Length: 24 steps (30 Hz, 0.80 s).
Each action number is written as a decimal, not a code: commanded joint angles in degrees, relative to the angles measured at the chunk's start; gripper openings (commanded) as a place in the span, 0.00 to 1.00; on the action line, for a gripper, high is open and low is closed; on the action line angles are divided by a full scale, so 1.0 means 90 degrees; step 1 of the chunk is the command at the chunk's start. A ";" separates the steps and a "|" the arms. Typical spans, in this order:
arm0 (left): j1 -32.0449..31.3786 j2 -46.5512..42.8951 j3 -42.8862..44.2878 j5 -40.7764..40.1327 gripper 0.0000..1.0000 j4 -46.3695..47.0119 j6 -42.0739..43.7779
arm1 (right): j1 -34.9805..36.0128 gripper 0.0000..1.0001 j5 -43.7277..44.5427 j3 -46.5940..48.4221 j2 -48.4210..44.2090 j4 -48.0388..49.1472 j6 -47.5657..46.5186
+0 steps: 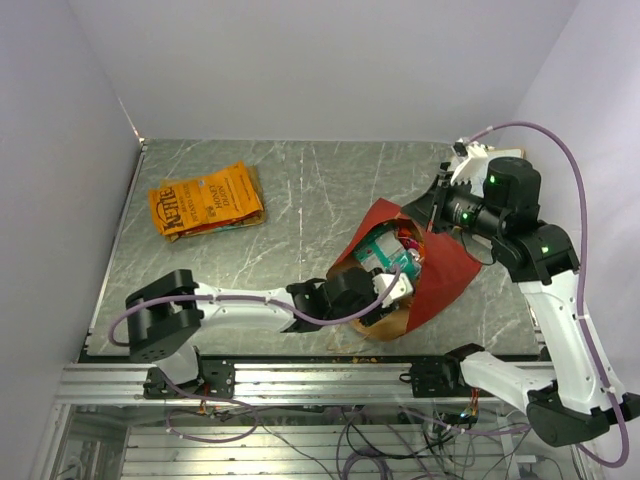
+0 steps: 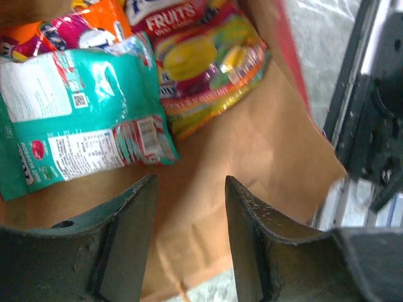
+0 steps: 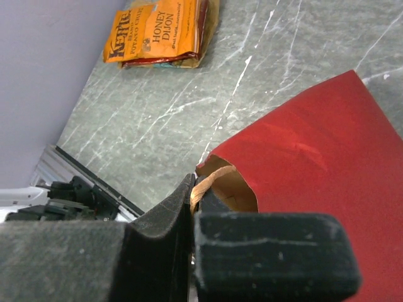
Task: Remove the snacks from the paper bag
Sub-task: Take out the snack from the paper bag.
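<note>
Top view: the left gripper [image 1: 385, 290] reaches into the mouth of the paper bag [image 1: 450, 275]. The snacks [image 1: 385, 250] lie just beyond its tips, deeper in, so this arm looks the nearer one. An orange chip bag [image 1: 205, 200] lies well off on the table [image 1: 330, 180].

Left wrist: jaws spread, nothing between them. The teal packet [image 2: 75, 126] lies ahead and left, its long axis crosswise; a fruit-candy packet [image 2: 201, 63] lies farther ahead.

Right wrist: the right gripper [image 3: 192, 207] is pressed together on the tan handle [image 3: 200, 185].

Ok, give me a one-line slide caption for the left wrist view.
Left gripper open inside the paper bag, facing a teal packet and a fruit-candy packet.
</note>
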 commanded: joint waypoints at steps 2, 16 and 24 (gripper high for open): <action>-0.0015 0.0633 0.0530 -0.1187 0.54 0.1119 -0.1508 | 0.0021 0.00 -0.0073 -0.0427 -0.0399 0.0864 0.0643; -0.0040 0.1920 0.1163 -0.3378 0.66 0.0535 -0.2659 | 0.0021 0.00 0.0031 -0.0015 0.0022 0.0751 -0.0001; -0.0316 0.2108 0.0827 -0.3354 0.78 0.0860 -0.3198 | 0.0020 0.00 0.0083 -0.0028 -0.0022 0.0560 -0.0368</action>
